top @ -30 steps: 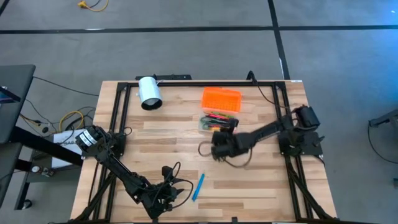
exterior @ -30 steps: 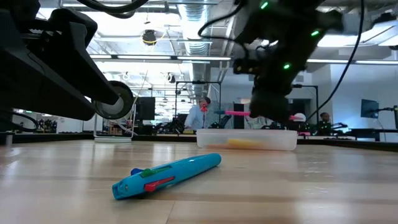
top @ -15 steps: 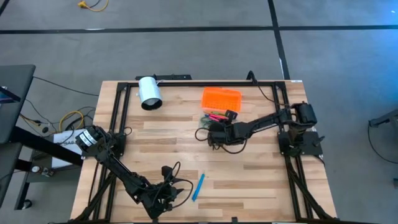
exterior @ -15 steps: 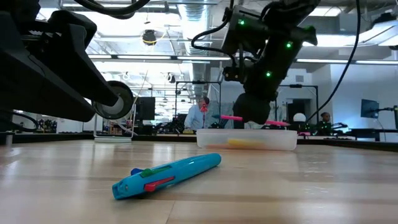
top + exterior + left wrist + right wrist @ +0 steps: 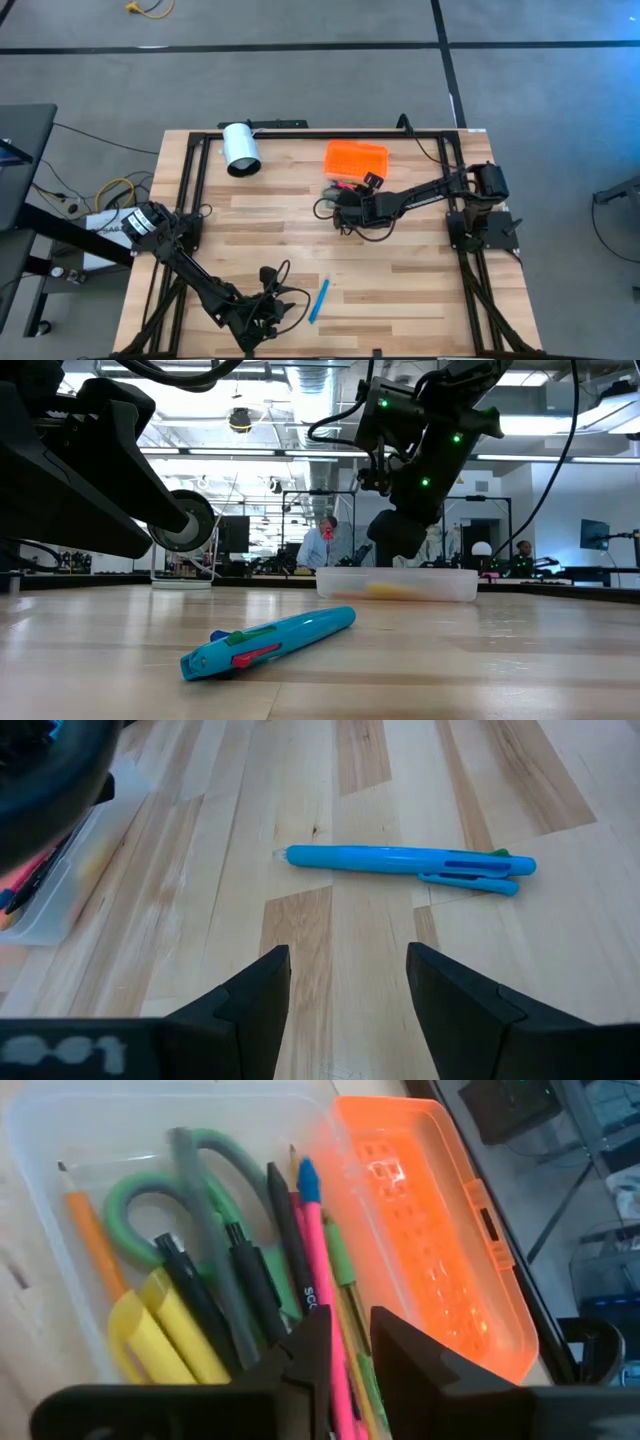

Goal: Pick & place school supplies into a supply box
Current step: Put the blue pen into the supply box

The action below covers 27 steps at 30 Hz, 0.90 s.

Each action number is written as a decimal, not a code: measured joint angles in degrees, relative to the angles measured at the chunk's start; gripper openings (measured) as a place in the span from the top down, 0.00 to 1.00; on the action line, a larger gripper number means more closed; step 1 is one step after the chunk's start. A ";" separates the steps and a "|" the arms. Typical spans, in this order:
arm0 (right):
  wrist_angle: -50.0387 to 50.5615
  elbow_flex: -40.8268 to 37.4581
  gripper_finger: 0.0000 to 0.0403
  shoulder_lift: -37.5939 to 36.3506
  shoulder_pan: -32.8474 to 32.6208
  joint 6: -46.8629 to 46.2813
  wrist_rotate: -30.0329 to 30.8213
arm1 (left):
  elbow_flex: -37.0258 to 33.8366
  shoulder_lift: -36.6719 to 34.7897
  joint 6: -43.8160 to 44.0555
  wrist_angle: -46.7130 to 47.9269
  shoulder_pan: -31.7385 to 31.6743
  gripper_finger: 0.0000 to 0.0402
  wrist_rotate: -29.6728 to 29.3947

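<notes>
The supply box has a clear body (image 5: 343,190) (image 5: 60,1140) and an orange lid (image 5: 356,158) (image 5: 420,1240) folded open on its far side. Inside lie green-handled scissors (image 5: 150,1190) and yellow, black, orange and green pens. My right gripper (image 5: 342,203) (image 5: 348,1335) hangs over the box, opening around a pink pen (image 5: 318,1270). My left gripper (image 5: 268,306) (image 5: 348,990) waits open near the table's near edge. A blue pen (image 5: 319,300) (image 5: 400,863) lies flat on the table just ahead of it. My right gripper has the pink pen's shaft (image 5: 336,1342) loose between its two fingers, which lie across it. The pen runs forward from the fingers, and its blue-tipped end (image 5: 305,1180) reaches over the pens inside the box. Whether it rests on them cannot be told.
A white cylinder (image 5: 240,148) lies near the table's far left corner. Black frame rails run along the left, right and far sides. Bare wood lies between the box and the blue pen (image 5: 270,640). People and desks show in the room behind.
My right gripper has moved from the table's middle toward the far edge, over the supply box, carrying the pink pen with it. The pen, held level above the box before, now sits down among the pens inside.
</notes>
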<state>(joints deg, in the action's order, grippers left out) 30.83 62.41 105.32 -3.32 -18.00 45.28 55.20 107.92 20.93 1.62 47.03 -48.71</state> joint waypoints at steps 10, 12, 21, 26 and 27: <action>-0.30 -0.02 0.78 -3.13 -7.61 0.48 9.06 | -0.02 0.00 -0.09 -3.24 -0.12 0.52 0.54; -0.26 -0.02 0.78 -4.78 -10.47 0.46 11.81 | -0.02 0.00 -0.80 -6.06 -0.61 0.52 1.90; -0.40 -0.02 0.79 -12.11 -24.10 -2.97 16.24 | -0.02 0.00 -1.37 -17.93 -6.30 0.52 8.42; 0.24 -0.02 0.79 -12.33 -31.03 -3.16 21.37 | 0.13 1.84 -0.20 -21.39 -10.52 0.52 15.11; 0.71 -0.02 0.79 -12.33 -32.25 -3.68 21.79 | 0.26 2.75 -0.27 -23.35 -11.16 0.52 17.29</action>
<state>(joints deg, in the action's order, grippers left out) 31.54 62.39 92.99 -35.56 -21.68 67.07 55.46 110.67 20.66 -21.73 35.87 -31.42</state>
